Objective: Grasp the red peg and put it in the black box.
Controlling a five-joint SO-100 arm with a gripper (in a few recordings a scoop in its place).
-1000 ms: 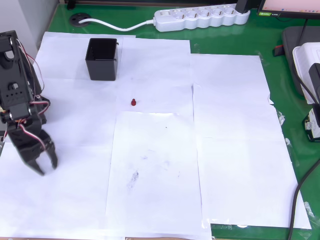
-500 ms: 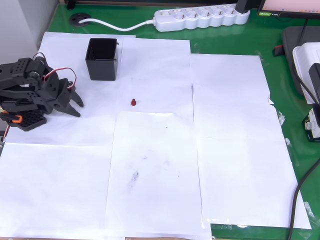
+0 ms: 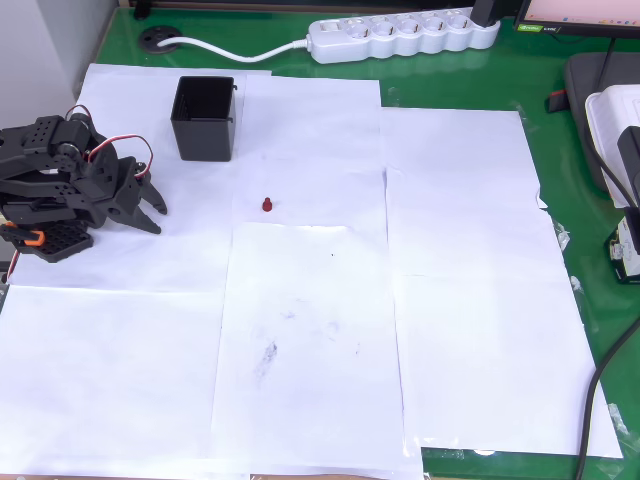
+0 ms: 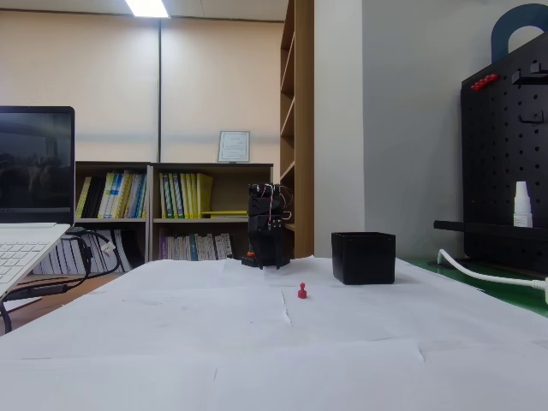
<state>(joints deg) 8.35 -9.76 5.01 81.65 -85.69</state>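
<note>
In the overhead view the tiny red peg [image 3: 267, 205] stands on white paper, below and right of the black box [image 3: 205, 118]. The black arm lies folded at the left edge. My gripper [image 3: 156, 217] points right toward the peg, about a hand's width short of it. It is open, with nothing between its fingers. In the fixed view the peg [image 4: 302, 292] stands in front of the arm [image 4: 268, 224], and the box [image 4: 364, 258] sits to the right of both.
White paper sheets [image 3: 300, 330] cover a green table [image 3: 560, 180]. A white power strip [image 3: 405, 33] and its cable lie along the top edge. Dark devices and cables sit at the right edge. A laptop [image 4: 26, 214] stands at the left of the fixed view.
A second ago the gripper pointed down the picture near the lower left. It has swung up and round to point right toward the peg, then held still for the last half second.
</note>
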